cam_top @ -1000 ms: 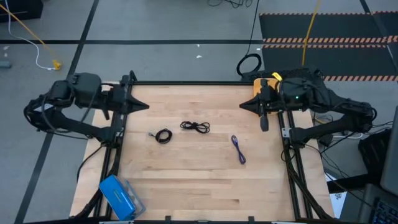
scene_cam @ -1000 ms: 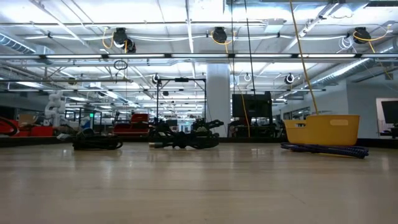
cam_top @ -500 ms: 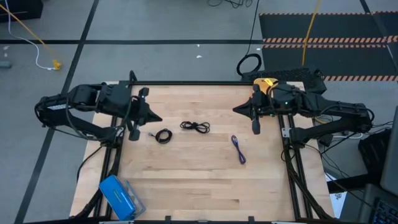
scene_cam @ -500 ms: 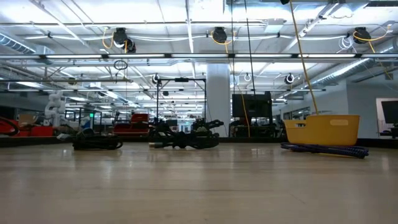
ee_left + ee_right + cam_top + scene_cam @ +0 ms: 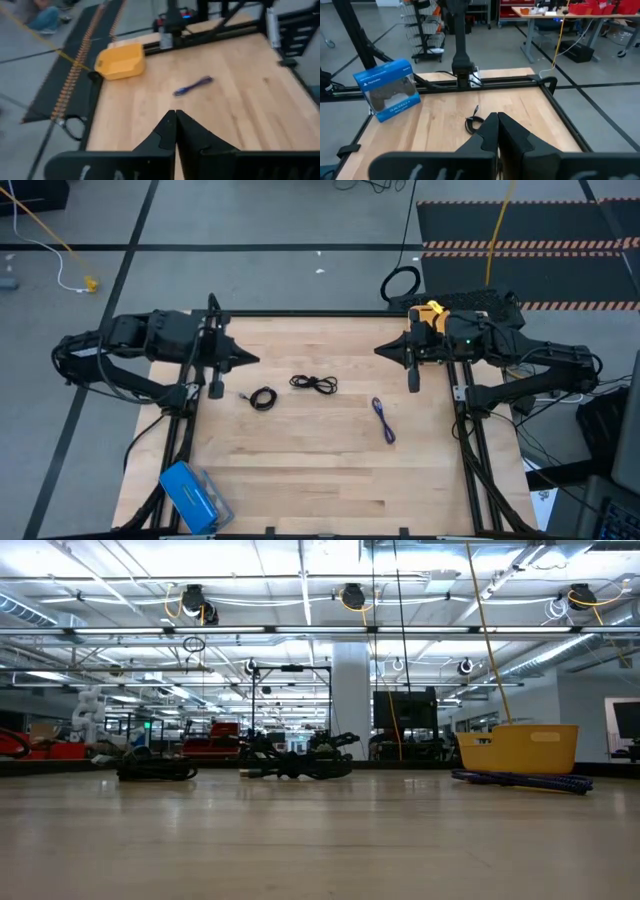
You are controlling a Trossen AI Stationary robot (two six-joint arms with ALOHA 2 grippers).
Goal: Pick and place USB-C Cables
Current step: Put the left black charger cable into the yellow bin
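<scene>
Cables lie loose on the counter (image 5: 320, 470), none yet lifted. Taking the yellow bin (image 5: 428, 314) at the far right corner as the landmark and going from large to small: the blue box (image 5: 190, 495) stands at the corner diagonally opposite the bin. The spread black cable (image 5: 313, 384) lies well left of the bin, the coiled black cable (image 5: 263, 399) beyond it, farther from the bin, and the purple cable (image 5: 383, 420) nearest the bin, toward the front. The right tool (image 5: 412, 382) hovers just beside the bin with its fingers pressed together; the left tool (image 5: 215, 387) hangs far from the bin, near the coiled cable, fingers likewise together. Neither holds anything. The likely risk: thin cables lie flat, so fingers descending narrow may push one aside, or pinch only one strand and let the coil unravel.
</scene>
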